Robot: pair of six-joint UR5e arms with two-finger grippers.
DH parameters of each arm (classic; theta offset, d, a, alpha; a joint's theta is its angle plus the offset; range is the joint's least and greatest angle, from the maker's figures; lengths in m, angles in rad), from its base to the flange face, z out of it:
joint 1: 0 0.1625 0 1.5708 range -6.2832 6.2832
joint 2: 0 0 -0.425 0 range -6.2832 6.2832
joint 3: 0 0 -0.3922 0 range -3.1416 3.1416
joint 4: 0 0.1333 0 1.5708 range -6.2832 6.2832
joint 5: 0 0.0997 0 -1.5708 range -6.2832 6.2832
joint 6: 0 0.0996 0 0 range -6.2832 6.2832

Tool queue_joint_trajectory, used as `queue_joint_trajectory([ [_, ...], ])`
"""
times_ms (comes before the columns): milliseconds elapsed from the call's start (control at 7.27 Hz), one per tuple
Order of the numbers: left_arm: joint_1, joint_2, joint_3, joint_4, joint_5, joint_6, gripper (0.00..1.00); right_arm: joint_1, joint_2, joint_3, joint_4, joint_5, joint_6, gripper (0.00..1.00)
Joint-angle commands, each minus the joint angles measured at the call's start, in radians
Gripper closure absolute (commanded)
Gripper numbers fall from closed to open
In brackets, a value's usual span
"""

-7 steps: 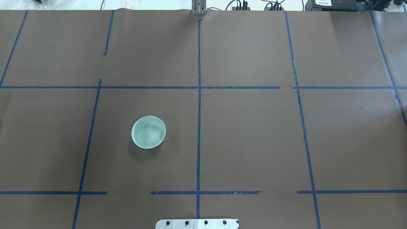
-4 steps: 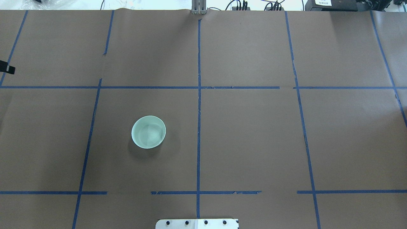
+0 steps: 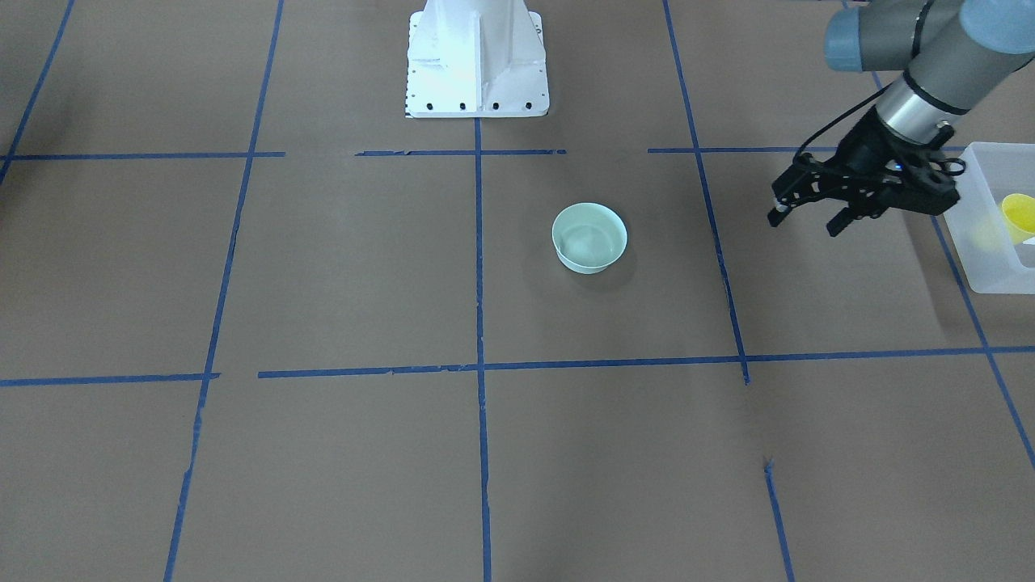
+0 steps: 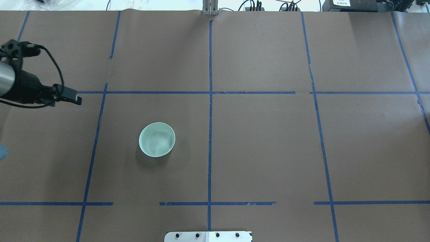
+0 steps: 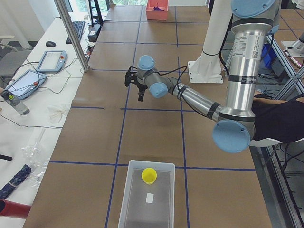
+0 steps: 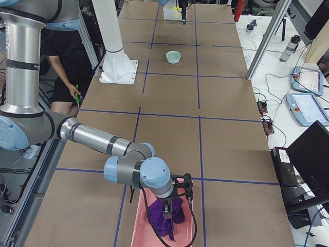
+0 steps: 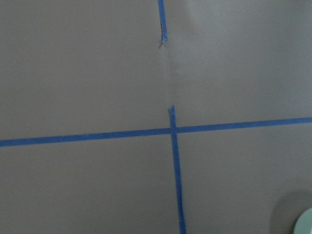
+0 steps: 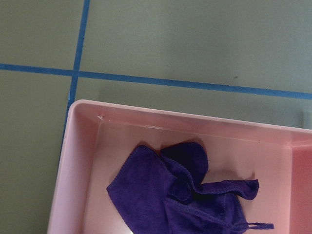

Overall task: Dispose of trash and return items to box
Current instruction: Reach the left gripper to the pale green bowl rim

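A mint green bowl (image 4: 157, 139) stands upright on the brown table, also in the front view (image 3: 589, 237) and at the corner of the left wrist view (image 7: 307, 225). My left gripper (image 3: 806, 221) is open and empty, above the table, left of the bowl and apart from it in the overhead view (image 4: 72, 95). A clear box (image 3: 990, 259) beside the left arm holds a yellow cup (image 3: 1019, 214). My right gripper (image 6: 177, 198) hovers over a pink bin (image 8: 80, 156) with a purple cloth (image 8: 180, 195) in it. I cannot tell whether the right gripper is open or shut.
The robot's white base (image 3: 475, 61) stands at the table's near middle. Blue tape lines (image 4: 210, 111) cross the brown paper. An operator (image 6: 64, 67) stands behind the robot. Tablets and cables (image 6: 308, 105) lie on the side bench.
My left arm has come into the overhead view from the left edge and moved right, toward the bowl. The bowl has not moved.
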Motion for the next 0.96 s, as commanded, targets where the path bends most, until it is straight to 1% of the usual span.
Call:
queue_joint_trajectory([
  [0, 0.197, -0.087, 0.009, 0.002, 0.127, -0.221, 0.02, -0.022, 0.014, 0.132, -0.14, 0.036, 0.095, 0.0],
  [138, 0.251, -0.133, 0.044, 0.004, 0.17, -0.284, 0.03, -0.053, 0.037, 0.206, -0.223, 0.036, 0.135, 0.0],
  [275, 0.302, -0.151, 0.081, 0.004, 0.221, -0.306, 0.04, -0.096, 0.043, 0.241, -0.239, 0.037, 0.193, 0.0],
  [412, 0.339, -0.152, 0.095, 0.002, 0.277, -0.314, 0.04, -0.127, 0.042, 0.284, -0.239, 0.037, 0.245, 0.0],
  [550, 0.362, -0.166, 0.11, 0.004, 0.279, -0.34, 0.06, -0.166, 0.043, 0.318, -0.236, 0.039, 0.331, 0.0],
  [688, 0.391, -0.196, 0.15, 0.002, 0.293, -0.36, 0.07, -0.196, 0.042, 0.338, -0.232, 0.034, 0.353, 0.0],
  [825, 0.414, -0.221, 0.179, 0.002, 0.307, -0.388, 0.14, -0.219, 0.043, 0.35, -0.229, 0.033, 0.352, 0.0],
])
